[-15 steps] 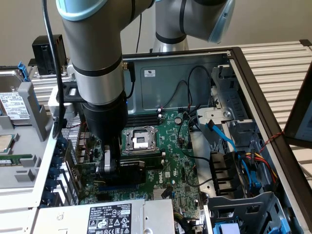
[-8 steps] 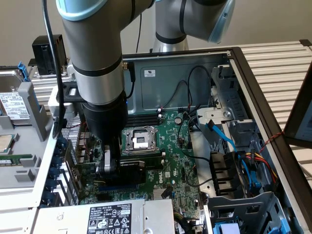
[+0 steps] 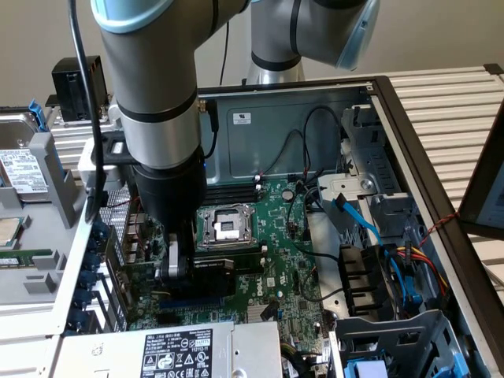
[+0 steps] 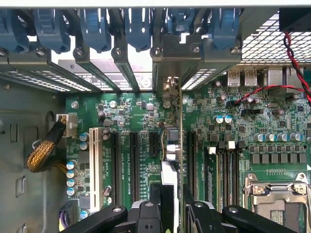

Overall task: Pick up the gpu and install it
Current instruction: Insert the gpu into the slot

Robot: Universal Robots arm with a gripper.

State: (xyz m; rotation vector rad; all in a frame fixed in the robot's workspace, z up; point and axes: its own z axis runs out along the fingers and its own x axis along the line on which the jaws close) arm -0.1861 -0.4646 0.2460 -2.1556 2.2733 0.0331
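We see the motherboard (image 4: 146, 121) as a glossy green circuit board. The case (image 3: 299, 126) is dull grey sheet metal. The slot latches (image 4: 92, 29) look like smooth blue plastic.

One arm (image 3: 157, 102) with one gripper (image 4: 171, 204), one gpu (image 4: 171, 160) in it. One motherboard (image 3: 276, 260), one CPU socket (image 3: 224, 227). Six blue slot clips (image 4: 138, 26) along the case edge. One power supply (image 3: 169, 350). One hard drive (image 3: 20, 169).

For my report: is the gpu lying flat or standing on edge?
On edge: the gpu stands edge-on between the gripper fingers, above the motherboard slots.
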